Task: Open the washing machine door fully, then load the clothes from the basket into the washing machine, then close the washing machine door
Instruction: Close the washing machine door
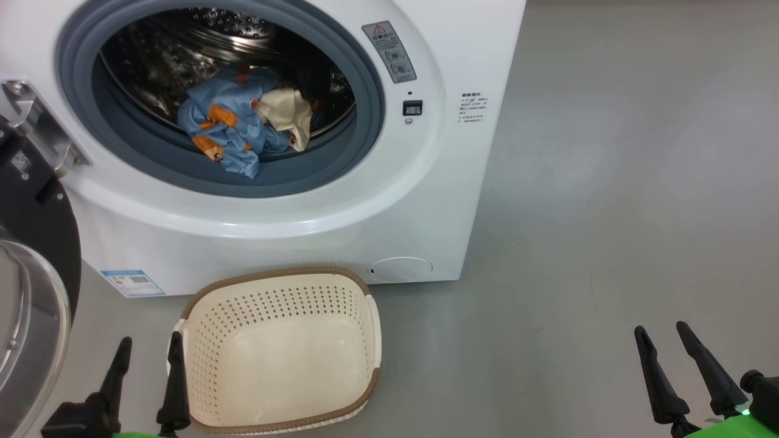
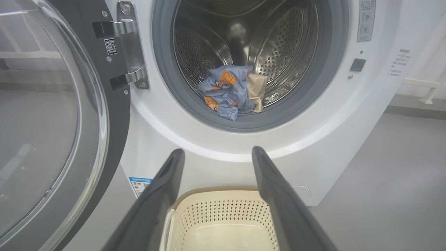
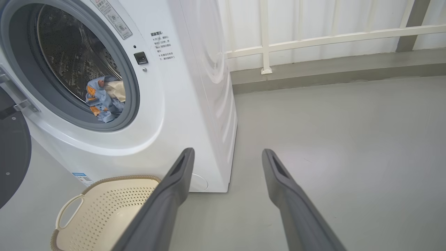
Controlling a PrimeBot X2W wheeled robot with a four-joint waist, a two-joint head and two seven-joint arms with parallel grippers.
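Note:
The white washing machine (image 1: 426, 201) stands with its round door (image 1: 30, 292) swung wide open to the left. Inside the steel drum lie the clothes (image 1: 243, 125), light-blue pieces with orange prints and a cream one, bunched at the front lip; they also show in the left wrist view (image 2: 230, 89) and the right wrist view (image 3: 104, 97). The cream perforated basket (image 1: 277, 350) sits on the floor before the machine with nothing in it. My left gripper (image 1: 149, 347) is open just left of the basket. My right gripper (image 1: 666, 337) is open over bare floor at the lower right.
Grey floor (image 1: 608, 213) stretches to the right of the machine. A white railing (image 3: 313, 38) and a low kerb run along the far wall. The door's glass bowl (image 2: 41, 115) bulges toward my left arm.

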